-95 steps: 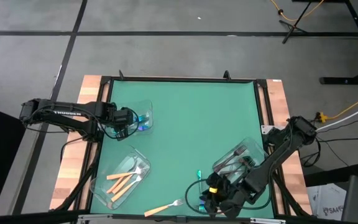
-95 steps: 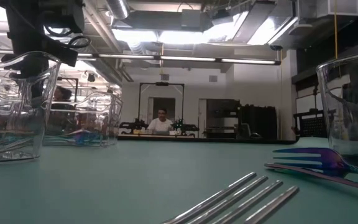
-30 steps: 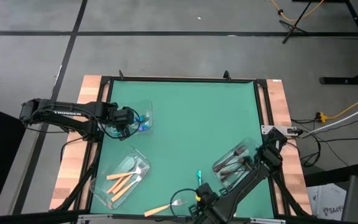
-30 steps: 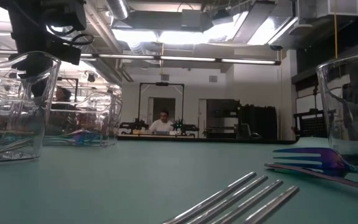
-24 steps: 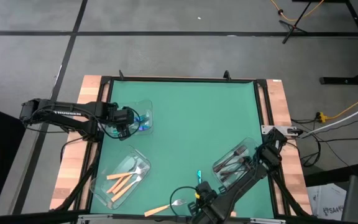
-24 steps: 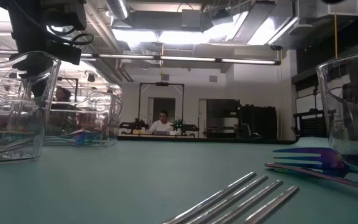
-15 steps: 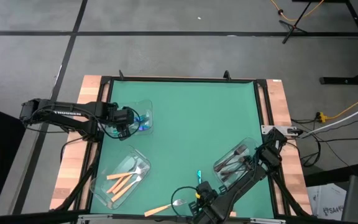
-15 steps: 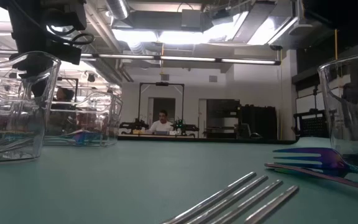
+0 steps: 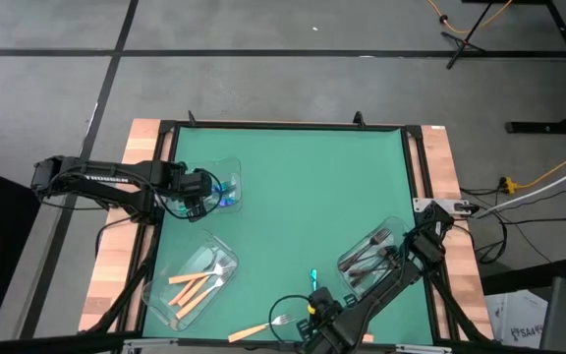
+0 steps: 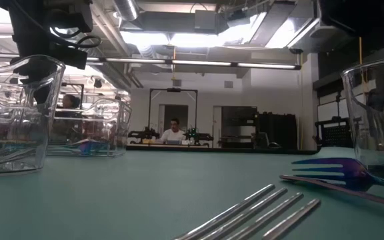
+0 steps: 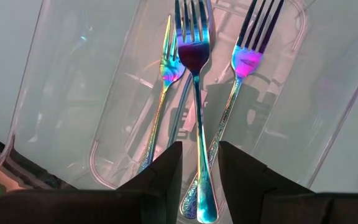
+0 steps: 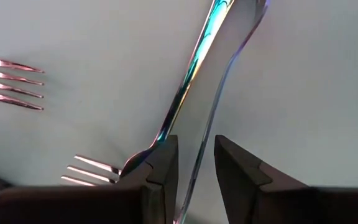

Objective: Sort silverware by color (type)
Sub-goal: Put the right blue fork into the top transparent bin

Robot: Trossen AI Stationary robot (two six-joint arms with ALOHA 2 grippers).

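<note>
Iridescent blue-teal metal fork [image 12: 188, 87] lies flat on green table mat [image 9: 303, 197] near front edge | right gripper [image 12: 196, 146] low over it, fingers apart | tines nearest gripper, handle running away | centre fingers across slim handle before closing | left gripper [image 11: 200, 152] above clear plastic tray [image 11: 61, 93], fingers apart

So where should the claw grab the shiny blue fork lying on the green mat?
Grip the shiny blue-teal fork across its slim handle, coming straight down from above: it lies flat on the green mat, and the handle is narrower than the tines.
</note>
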